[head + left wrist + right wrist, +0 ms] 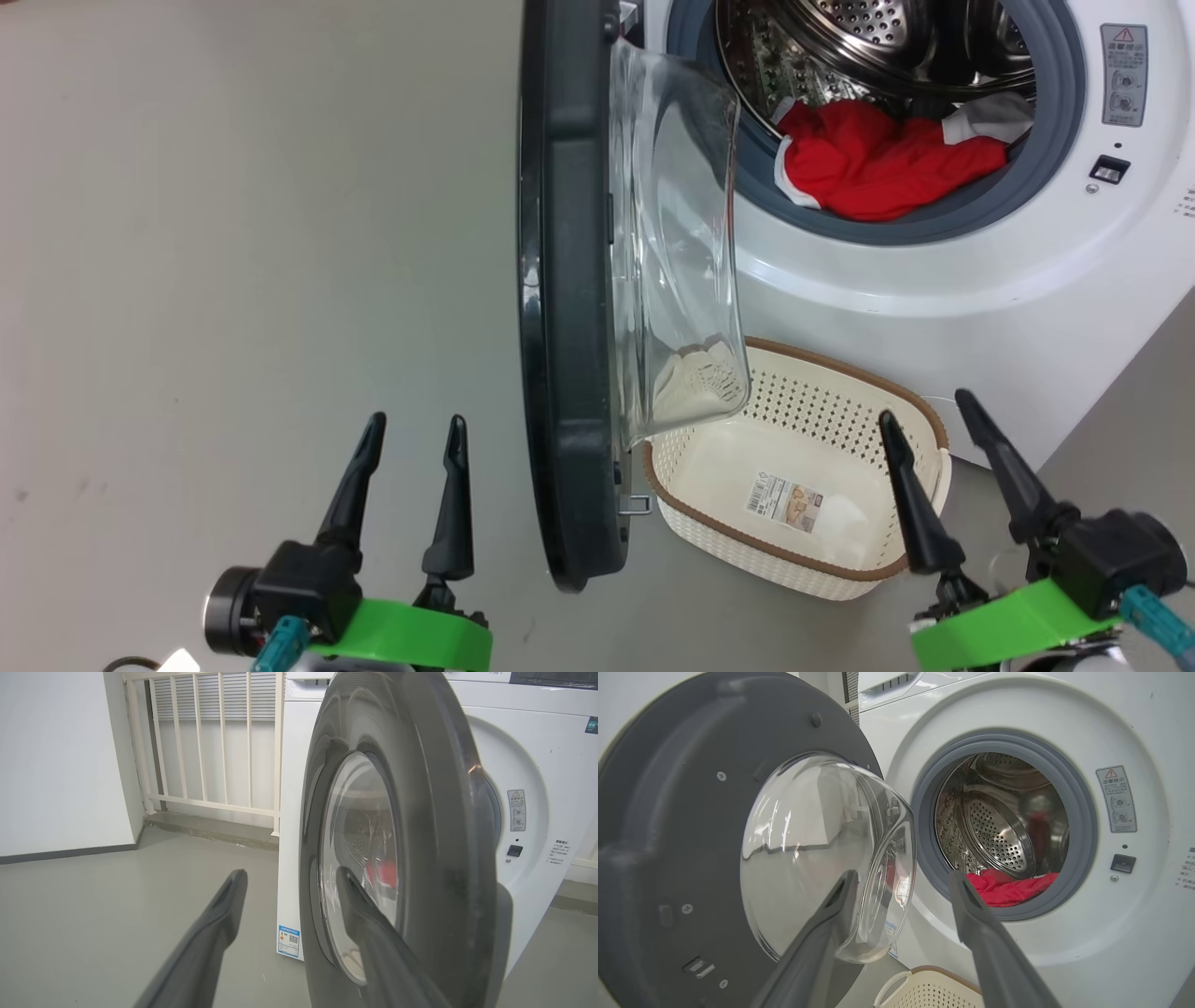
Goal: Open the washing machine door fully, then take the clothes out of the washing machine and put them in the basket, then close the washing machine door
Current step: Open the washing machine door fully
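Note:
The washing machine (934, 280) fills the upper right of the head view, its door (569, 308) swung out edge-on toward me, glass bowl bulging right. Red clothes (878, 163) with white trim lie at the drum's front lip, also red in the right wrist view (1008, 889). The cream basket (812, 411) sits on the floor under the opening, holding just a paper label. My left gripper (415, 439) is open left of the door, over bare floor. My right gripper (929, 411) is open above the basket's right end. The left wrist view faces the door's outer side (420, 858).
Grey floor (233, 280) spreads wide to the left of the door. In the left wrist view a white railing (210, 742) and a wall (56, 765) stand behind the machine. A latch hole (1122, 863) sits on the machine's front, right of the grey gasket (1083, 826).

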Motion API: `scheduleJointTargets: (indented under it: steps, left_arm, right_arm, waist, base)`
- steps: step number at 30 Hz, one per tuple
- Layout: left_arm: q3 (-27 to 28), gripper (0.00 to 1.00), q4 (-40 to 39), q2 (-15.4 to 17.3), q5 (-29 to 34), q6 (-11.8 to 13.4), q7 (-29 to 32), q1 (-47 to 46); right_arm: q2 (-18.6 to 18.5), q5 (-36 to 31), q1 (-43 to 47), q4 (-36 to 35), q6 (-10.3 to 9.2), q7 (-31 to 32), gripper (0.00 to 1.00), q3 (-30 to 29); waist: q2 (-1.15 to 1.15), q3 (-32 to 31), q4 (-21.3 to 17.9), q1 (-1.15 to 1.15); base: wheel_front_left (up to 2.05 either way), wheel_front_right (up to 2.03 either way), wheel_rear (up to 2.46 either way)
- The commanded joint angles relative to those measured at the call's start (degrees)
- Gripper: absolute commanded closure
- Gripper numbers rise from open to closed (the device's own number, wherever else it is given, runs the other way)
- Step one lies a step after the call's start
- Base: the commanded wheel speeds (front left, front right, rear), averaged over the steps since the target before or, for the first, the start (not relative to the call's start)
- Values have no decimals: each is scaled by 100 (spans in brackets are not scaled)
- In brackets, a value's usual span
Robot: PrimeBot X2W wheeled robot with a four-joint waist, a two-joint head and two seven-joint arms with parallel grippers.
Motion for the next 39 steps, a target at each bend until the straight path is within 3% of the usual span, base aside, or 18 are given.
scheduleJointTargets:
  steps: [1, 18, 19, 21, 39]
  left_arm:
    - [184, 0, -173, 103, 29, -17, -44, -46]
    - [231, 0, -109, 119, 23, -20, -44, 42]
    - [230, 38, -111, 119, 17, -24, -44, 41]
    - [229, 100, -140, 118, 8, -32, -44, 31]
    - [210, 100, -1439, 181, 186, -87, 36, -363]
  right_arm:
    - [1, 45, -21, -124, 2, -73, 0, 180]
    - [1, 193, 79, -42, 2, -129, 0, 189]
    - [1, 195, 76, -41, 2, -123, 0, 192]
    - [1, 201, 74, -47, 2, -112, 0, 203]
    - [2, 299, -18, 49, 2, -61, 0, 120]
  waist:
    - [0, 2, -16, 0]
    - [0, -24, -101, 0]
    - [0, -15, -105, 0]
    - [0, 3, -116, 0]
    - [0, 39, -198, 0]
  base:
    - [0, 0, 0]
    - [0, 0, 0]
    - [0, 0, 0]
    - [0, 0, 0]
    - [0, 0, 0]
